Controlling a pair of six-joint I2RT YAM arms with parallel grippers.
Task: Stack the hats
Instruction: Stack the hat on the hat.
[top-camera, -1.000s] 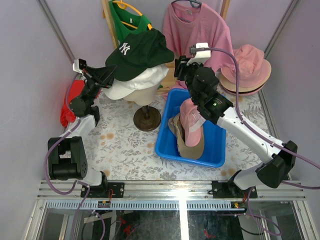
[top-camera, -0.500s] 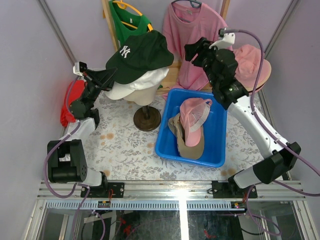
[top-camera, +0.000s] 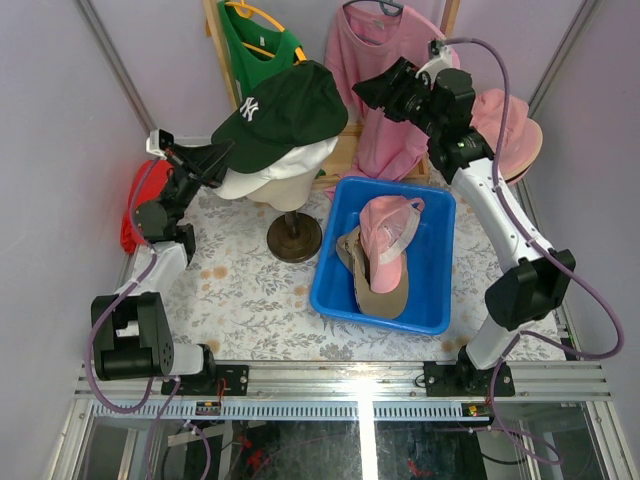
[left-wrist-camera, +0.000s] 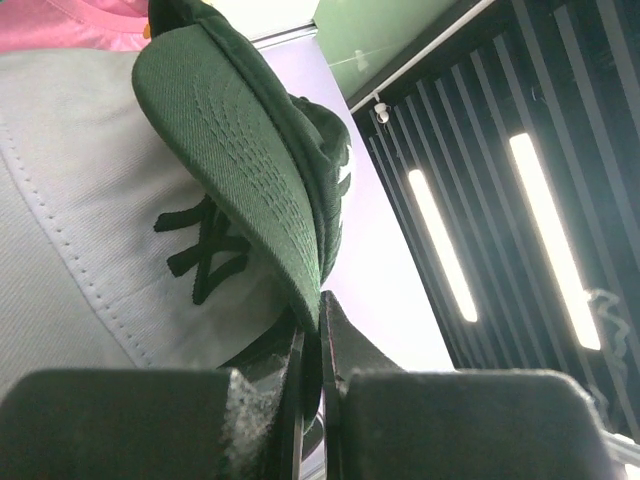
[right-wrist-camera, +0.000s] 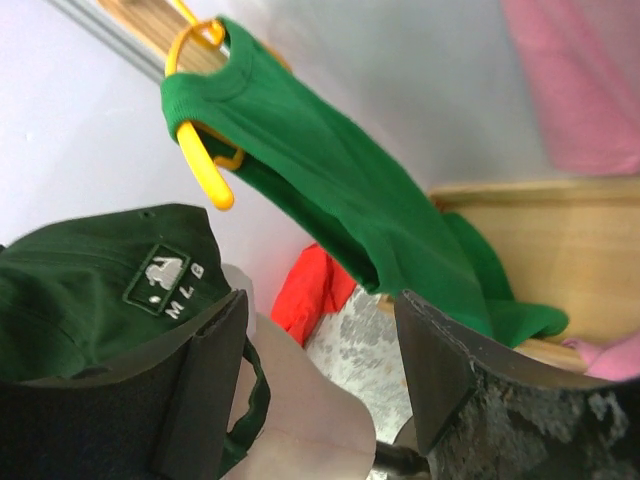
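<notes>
since a second ago my right gripper (top-camera: 362, 92) has swung round at one o'clock, clear of the blue bin (top-camera: 435, 290), fingers spread on nothing, the pink cap (top-camera: 385, 225) left lying in the bin, while my left gripper (top-camera: 215, 156) at ten o'clock pinches the brim of the dark green cap (top-camera: 285, 108) atop the white cap (top-camera: 272, 170).

Right arm is clear of the blue bin (top-camera: 436, 285) and swinging level toward the dark green cap. Right gripper (top-camera: 366, 92) is spreading its jaws wider, now empty and facing the dark green cap (top-camera: 285, 110). Pink cap (top-camera: 385, 228) is no longer being held, lying loose on the tan cap (top-camera: 382, 296).
</notes>
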